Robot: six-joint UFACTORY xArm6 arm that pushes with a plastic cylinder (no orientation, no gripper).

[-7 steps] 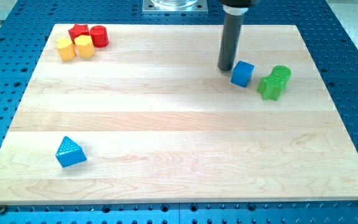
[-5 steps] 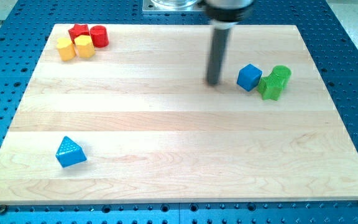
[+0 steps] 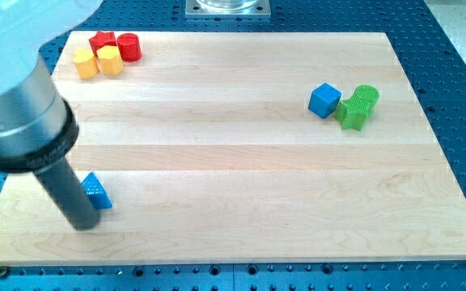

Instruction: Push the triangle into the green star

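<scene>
While standing at the near left of the wooden board [image 3: 233, 242], sets my tip [image 3: 84, 225] at the near-left side of the blue triangle [image 3: 98, 192], touching it or just beside it; cannot tell which, with much of the block hidden behind the rod; grasps nothing, being a bare rod with nothing to clench or release.

Faces a long push, judging from this layout: needs to carry the triangle right and toward the far side, across nearly the whole board, to the green star [image 3: 349, 114] at the far right; looks well placed for that heading, being behind the block on the side away from the target.

Risks losing the block along the way; could slip off a slanted face or a corner if pressed off-centre, spinning the triangle and letting it slide out to one side; would call for small corrections to stay behind its middle.

Risks a collision near the end too; finds a blue cube [image 3: 324, 99] touching or just left of the star, close to a straight line of approach; could strike that cube first and shove the star off its spot, or into the second green block [image 3: 366, 96] just beyond it; might do better arriving from the near side.

Sees little danger from the red blocks [image 3: 115, 44] and yellow blocks [image 3: 98, 61] at the far left, well apart from the route.
</scene>
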